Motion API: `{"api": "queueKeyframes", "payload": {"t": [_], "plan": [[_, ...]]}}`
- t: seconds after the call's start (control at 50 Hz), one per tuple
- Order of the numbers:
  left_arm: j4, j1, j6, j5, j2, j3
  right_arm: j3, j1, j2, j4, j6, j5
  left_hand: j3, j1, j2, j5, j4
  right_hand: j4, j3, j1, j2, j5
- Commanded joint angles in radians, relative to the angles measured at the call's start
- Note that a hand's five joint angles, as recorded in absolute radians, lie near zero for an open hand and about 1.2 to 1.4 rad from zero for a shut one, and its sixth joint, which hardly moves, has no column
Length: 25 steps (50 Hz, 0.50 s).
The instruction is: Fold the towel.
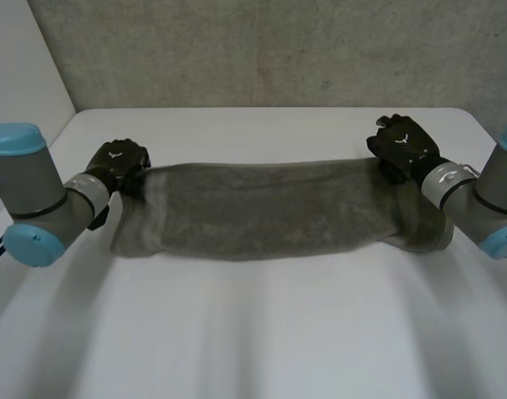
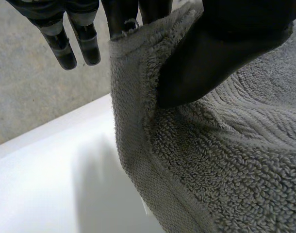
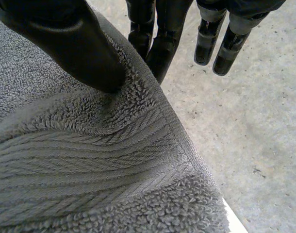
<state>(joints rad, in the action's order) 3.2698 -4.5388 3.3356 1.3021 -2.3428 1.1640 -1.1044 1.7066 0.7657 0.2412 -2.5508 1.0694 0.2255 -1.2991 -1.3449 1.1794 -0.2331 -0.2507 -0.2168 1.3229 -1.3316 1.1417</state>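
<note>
A grey towel (image 1: 270,208) hangs stretched between my two hands above the white table (image 1: 253,332), its lower edge resting on the table. My left hand (image 1: 116,162) grips the towel's upper left corner. In the left wrist view its thumb (image 2: 206,63) presses the towel (image 2: 225,165) against the fingers (image 2: 121,17) behind the hem. My right hand (image 1: 403,143) grips the upper right corner. In the right wrist view its thumb (image 3: 75,48) pinches the towel (image 3: 90,165) against the fingers (image 3: 160,43).
A grey concrete wall (image 1: 270,50) stands behind the table's far edge. Bare tabletop lies in front of the towel.
</note>
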Motion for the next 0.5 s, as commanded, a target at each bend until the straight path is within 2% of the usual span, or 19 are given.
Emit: {"api": "queueKeyframes", "payload": {"t": [0.02,0.22,0.26,0.28,0.3,0.32,0.34,0.38,0.5], "plan": [[0.037,0.021,0.019,0.028,-0.056,-0.036,0.049,0.007,-0.065,0.015,0.001,0.000,-0.051,-0.097,-0.051,0.042,0.059,0.076,0.042,0.073,-0.065,0.080],[0.039,0.026,0.102,0.043,-0.099,-0.047,0.086,0.011,-0.123,0.020,0.003,0.003,-0.051,-0.097,-0.051,0.042,0.059,0.076,0.042,0.073,-0.065,0.080],[0.039,0.026,0.104,0.051,-0.096,-0.047,0.086,0.010,-0.123,0.024,0.003,0.004,-0.051,-0.089,-0.043,0.034,0.059,0.076,0.042,-0.020,0.028,-0.013],[0.037,0.027,0.104,0.058,-0.090,-0.046,0.084,0.011,-0.120,0.030,0.001,0.006,-0.051,0.344,0.390,-0.399,0.059,0.076,0.042,-0.514,0.522,-0.507],[0.037,0.027,0.104,0.058,-0.090,-0.046,0.081,0.011,-0.111,0.035,0.000,0.010,-0.051,0.349,0.394,-0.404,0.059,0.076,0.042,-0.972,0.981,-0.965],[0.036,0.027,0.104,0.065,-0.084,-0.044,0.081,0.011,-0.111,0.035,0.000,0.010,-0.051,0.732,0.778,-0.787,0.059,0.076,0.042,-0.977,0.985,-0.970],[0.033,0.029,0.104,0.072,-0.070,-0.040,0.075,0.011,-0.100,0.041,-0.002,0.021,-0.051,1.018,1.064,-1.073,0.059,0.076,0.042,-1.148,1.157,-1.142],[0.033,0.032,0.104,0.078,-0.046,-0.032,0.069,0.013,-0.074,0.049,-0.005,0.032,-0.051,1.100,1.145,-1.154,0.059,0.076,0.042,-1.148,1.157,-1.142],[0.039,0.037,0.104,0.089,0.078,0.043,-0.011,0.013,0.076,0.134,-0.103,0.044,-0.051,1.103,1.149,-1.158,0.059,0.076,0.042,-1.148,1.157,-1.142]]}}
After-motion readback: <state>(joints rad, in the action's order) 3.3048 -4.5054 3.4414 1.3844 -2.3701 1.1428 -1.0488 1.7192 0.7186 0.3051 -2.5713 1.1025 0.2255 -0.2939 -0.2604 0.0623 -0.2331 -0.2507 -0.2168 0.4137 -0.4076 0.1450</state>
